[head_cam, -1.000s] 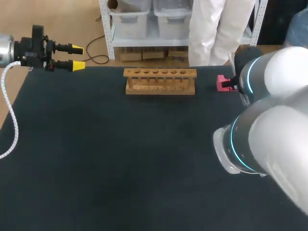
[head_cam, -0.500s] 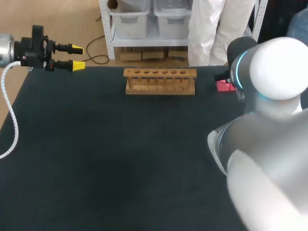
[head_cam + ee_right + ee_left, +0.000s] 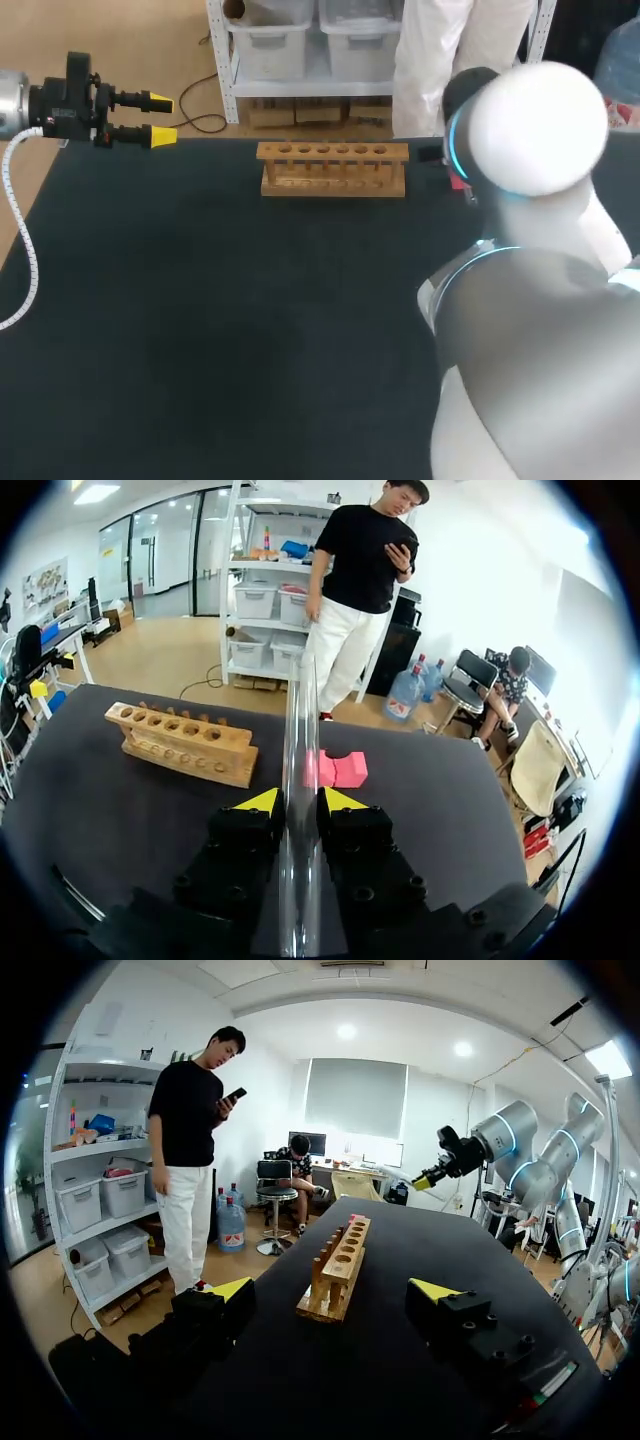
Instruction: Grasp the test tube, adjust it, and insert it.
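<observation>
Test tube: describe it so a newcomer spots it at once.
Over the dark table, find the right gripper, with the wooden rack and pink block ahead of it. The test tube is clamped between its yellow-tipped fingers: the only clear, long, thin thing there.

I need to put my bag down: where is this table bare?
The widest bare stretch of the dark table lies on the near side of the wooden rack, from the left edge to the right arm. The far-left corner, between rack and left gripper, is free too. Crowded: the far right, where the pink block sits by the rack's end.
</observation>
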You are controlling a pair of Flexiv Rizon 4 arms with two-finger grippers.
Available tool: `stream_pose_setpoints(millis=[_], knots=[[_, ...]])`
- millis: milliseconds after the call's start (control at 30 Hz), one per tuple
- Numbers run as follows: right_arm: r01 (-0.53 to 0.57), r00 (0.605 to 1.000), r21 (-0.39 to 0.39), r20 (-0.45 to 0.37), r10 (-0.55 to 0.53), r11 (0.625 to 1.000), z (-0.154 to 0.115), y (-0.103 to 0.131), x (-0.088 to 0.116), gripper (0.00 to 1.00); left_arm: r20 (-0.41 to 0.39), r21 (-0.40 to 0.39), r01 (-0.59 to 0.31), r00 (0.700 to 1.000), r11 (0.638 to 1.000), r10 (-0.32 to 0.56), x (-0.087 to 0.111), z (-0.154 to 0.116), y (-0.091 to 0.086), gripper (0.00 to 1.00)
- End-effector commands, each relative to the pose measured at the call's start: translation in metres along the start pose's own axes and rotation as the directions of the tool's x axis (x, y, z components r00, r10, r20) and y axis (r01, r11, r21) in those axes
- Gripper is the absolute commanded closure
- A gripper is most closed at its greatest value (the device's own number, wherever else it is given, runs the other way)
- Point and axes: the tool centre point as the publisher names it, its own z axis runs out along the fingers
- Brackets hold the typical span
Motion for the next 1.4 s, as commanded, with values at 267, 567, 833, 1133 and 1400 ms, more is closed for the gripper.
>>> stream_pose_setpoints(millis=[267,567,833,1133,1400], knots=[[-0.047,0.999,-0.04,-0.012,0.047,0.998,0.047,0.027,-0.021,1.0,0.002,-0.004,-0.002,1.0,1.0,0.002,0.001,0.0,-0.002,0.0],[-0.039,0.999,-0.071,-0.022,0.037,0.997,0.063,0.04,-0.027,1.0,0.002,-0.004,-0.002,1.0,1.0,0.002,0.001,0.0,-0.002,0.0],[-0.059,0.997,-0.094,-0.053,0.054,0.994,0.075,0.059,-0.023,1.0,0.002,-0.004,-0.002,1.0,1.0,0.002,0.001,0.0,-0.002,0.0],[-0.079,0.995,-0.098,-0.068,0.073,0.992,0.068,0.075,-0.017,1.0,0.002,-0.004,-0.002,1.0,1.0,0.002,0.001,0.0,-0.002,0.0],[-0.088,0.993,-0.139,-0.092,0.075,0.986,0.066,0.101,-0.01,1.0,0.002,-0.004,-0.002,1.0,1.0,0.002,0.001,0.0,-0.002,0.0]])
